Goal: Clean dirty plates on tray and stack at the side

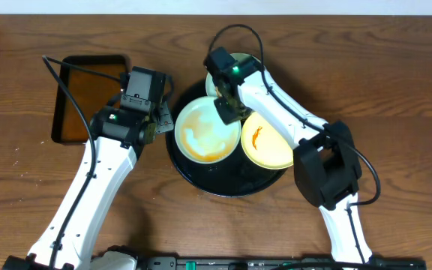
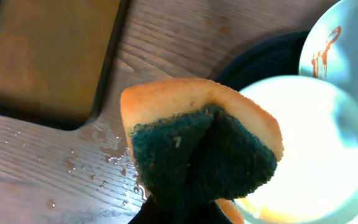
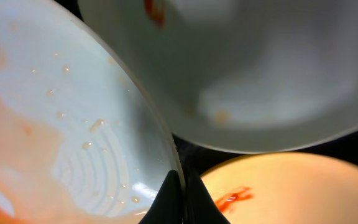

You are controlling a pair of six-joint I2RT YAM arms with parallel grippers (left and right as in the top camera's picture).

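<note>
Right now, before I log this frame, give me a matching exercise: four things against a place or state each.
1 sponge
2 smeared plate
3 small tray
4 large tray

a rim pinched by right gripper
b glossy black, round
c held in left gripper
d holds brown liquid

Pairs: 1-c, 2-a, 3-d, 4-b

text: none readable | labels: none | numbers: none

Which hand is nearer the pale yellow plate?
Right. The right hand is at the rim of the orange-smeared mint plate, just beside the yellow plate; the left hand, holding a sponge, is across that mint plate.
</note>
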